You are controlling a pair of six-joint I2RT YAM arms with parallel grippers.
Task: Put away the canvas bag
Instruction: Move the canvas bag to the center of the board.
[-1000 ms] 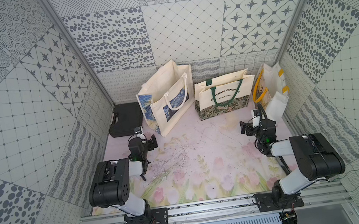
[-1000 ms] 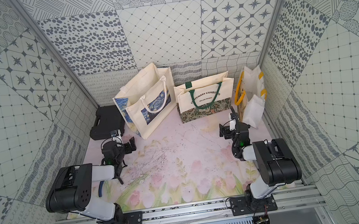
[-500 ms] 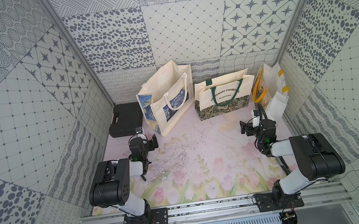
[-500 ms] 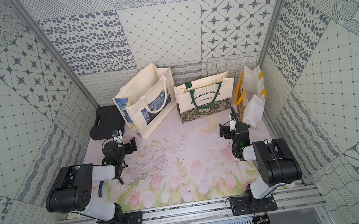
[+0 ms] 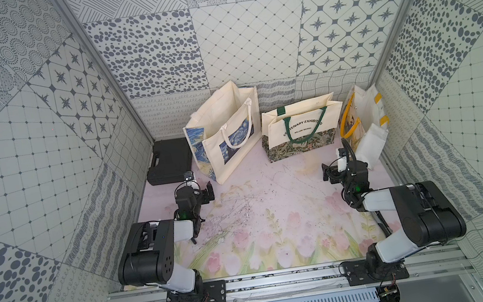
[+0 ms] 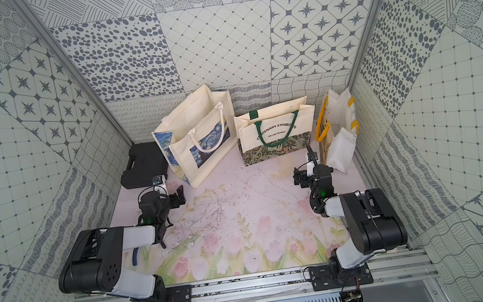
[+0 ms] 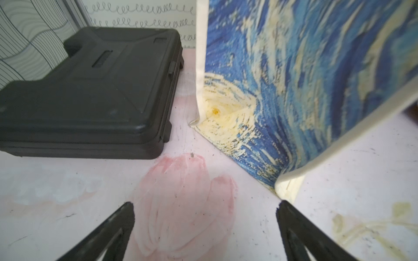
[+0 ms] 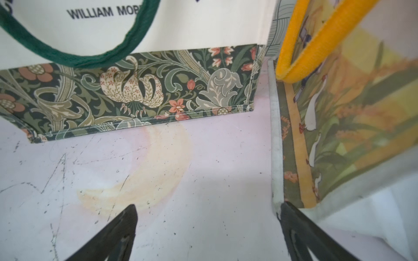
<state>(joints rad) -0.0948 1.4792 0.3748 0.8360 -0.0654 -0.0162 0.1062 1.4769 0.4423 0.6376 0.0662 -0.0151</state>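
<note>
Three canvas bags stand along the back of the floral mat. A cream bag with a blue swirling-sky print (image 5: 226,141) (image 6: 201,146) is at the left, a cream bag with green handles and a leafy base (image 5: 298,132) (image 8: 135,90) in the middle, and a yellow-handled bag (image 5: 363,115) (image 8: 350,113) leans at the right. My left gripper (image 5: 204,192) (image 7: 204,210) is open and empty just before the blue bag's near corner (image 7: 287,185). My right gripper (image 5: 329,171) (image 8: 208,210) is open and empty, low over the mat beside the yellow-handled bag.
A black hard case (image 5: 168,162) (image 7: 90,90) lies flat in the back left corner, close beside the blue-print bag. Patterned walls close in the mat (image 5: 258,213) on three sides. The metal rail (image 5: 284,280) carrying both arm bases runs along the front.
</note>
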